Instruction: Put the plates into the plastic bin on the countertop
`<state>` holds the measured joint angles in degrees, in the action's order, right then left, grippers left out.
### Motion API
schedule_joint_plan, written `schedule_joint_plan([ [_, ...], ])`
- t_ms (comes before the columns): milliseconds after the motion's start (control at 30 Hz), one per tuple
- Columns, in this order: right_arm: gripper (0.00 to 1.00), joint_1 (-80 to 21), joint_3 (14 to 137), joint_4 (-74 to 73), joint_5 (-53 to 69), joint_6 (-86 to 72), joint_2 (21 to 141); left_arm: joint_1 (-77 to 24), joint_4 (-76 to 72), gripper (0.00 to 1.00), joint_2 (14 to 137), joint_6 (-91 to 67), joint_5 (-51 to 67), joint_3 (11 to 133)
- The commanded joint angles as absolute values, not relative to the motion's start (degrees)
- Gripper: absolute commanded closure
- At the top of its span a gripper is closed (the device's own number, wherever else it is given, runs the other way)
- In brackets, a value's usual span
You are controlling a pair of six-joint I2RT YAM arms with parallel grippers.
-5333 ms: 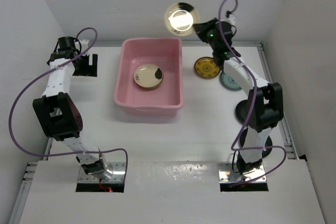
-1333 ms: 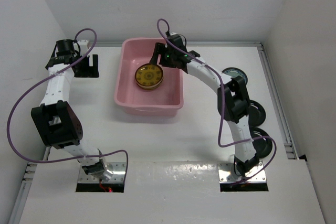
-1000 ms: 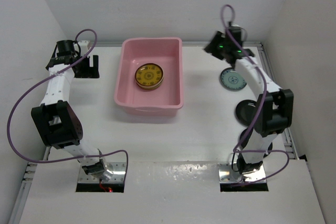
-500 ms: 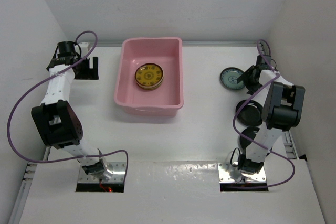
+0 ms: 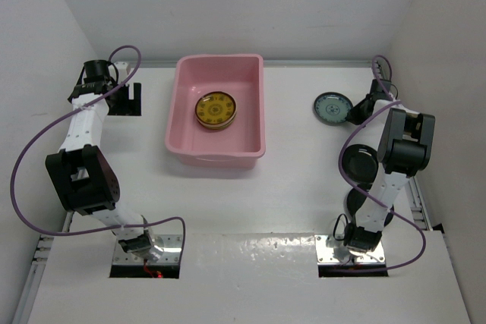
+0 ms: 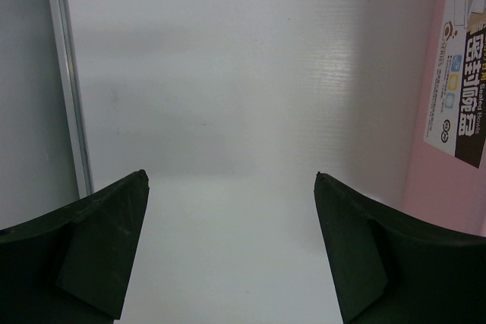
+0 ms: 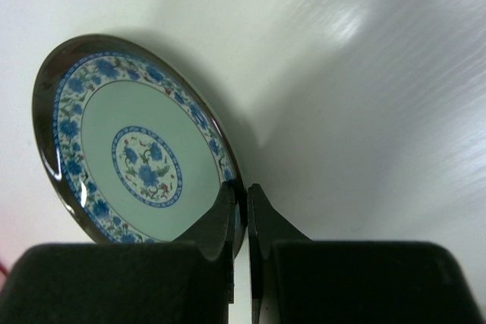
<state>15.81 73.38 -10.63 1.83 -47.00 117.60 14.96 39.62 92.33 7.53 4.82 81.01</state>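
The pink plastic bin [image 5: 216, 138] stands at the back middle of the white countertop [image 5: 288, 187]. An amber-gold plate [image 5: 215, 109] lies in it on top of another plate. My right gripper [image 5: 355, 110] is shut on the right rim of the blue-teal plate [image 5: 329, 107] at the far right. In the right wrist view the gripper [image 7: 239, 191] pinches that plate [image 7: 133, 157], which is tilted off the surface. My left gripper [image 5: 125, 96] is open and empty left of the bin. In the left wrist view it [image 6: 231, 176] hangs over bare countertop.
A black plate [image 5: 357, 163] lies near the right arm, with another dark plate [image 5: 355, 202] partly hidden behind the arm. The bin's labelled wall [image 6: 463, 89] is close on the left gripper's right. White walls close in on the left, back and right.
My right arm left the amber-gold plate in the bin, swung back right, came down and shut on the blue-teal plate's rim. That plate shifted slightly left. The left arm stayed still.
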Motion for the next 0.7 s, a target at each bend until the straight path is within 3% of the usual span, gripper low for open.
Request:
schedule_joint_plan([
  [0, 1.00, 14.1, 71.6, -9.4, 2.5, -46.1, 114.1, 14.5, 39.1, 0.08, 91.6, 8.1, 4.4, 81.3],
  [300, 1.00, 1.1, 72.0, 2.2, 0.2, -49.1, 93.4, 13.5, 39.1, 0.08, 91.6, 8.1, 5.4, 81.3],
  [467, 1.00, -10.7, 78.3, 2.1, 3.7, -44.8, 93.7, 13.4, 39.1, 0.08, 91.1, 8.1, 9.1, 81.8],
  [533, 1.00, -14.4, 82.7, 0.3, 5.4, -44.0, 97.4, 15.0, 39.6, 0.08, 89.0, 10.7, 18.1, 81.8],
  [567, 1.00, -16.7, 83.8, -2.2, 6.4, -43.7, 98.6, 16.9, 39.6, 0.08, 87.9, 11.9, 31.9, 81.8],
  [667, 1.00, -21.6, 91.8, -8.7, 7.4, -43.2, 107.5, 18.3, 42.6, 0.10, 86.3, 15.2, 50.0, 81.8],
])
